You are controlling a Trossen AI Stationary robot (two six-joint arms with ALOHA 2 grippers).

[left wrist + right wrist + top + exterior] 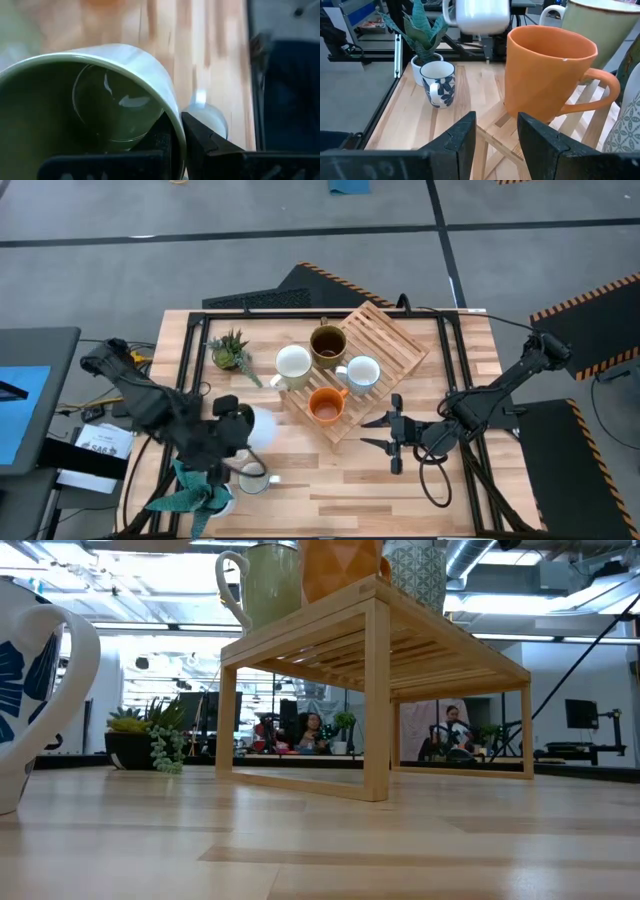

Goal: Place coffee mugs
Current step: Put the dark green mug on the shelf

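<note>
White ceramic, a plain mug (262,427) hangs above the table's near-left part, the left gripper (177,137) pinching its rim, with four mugs already on the slatted rack (400,340). By my reading this is the carry step; next it needs lifting over to a free spot on the rack. The right gripper (392,434) waits spread beside the orange mug (547,70).

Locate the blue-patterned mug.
The blue-patterned mug stands on the table's near-left part in the high view, beside a potted plant, under the left gripper.
</note>
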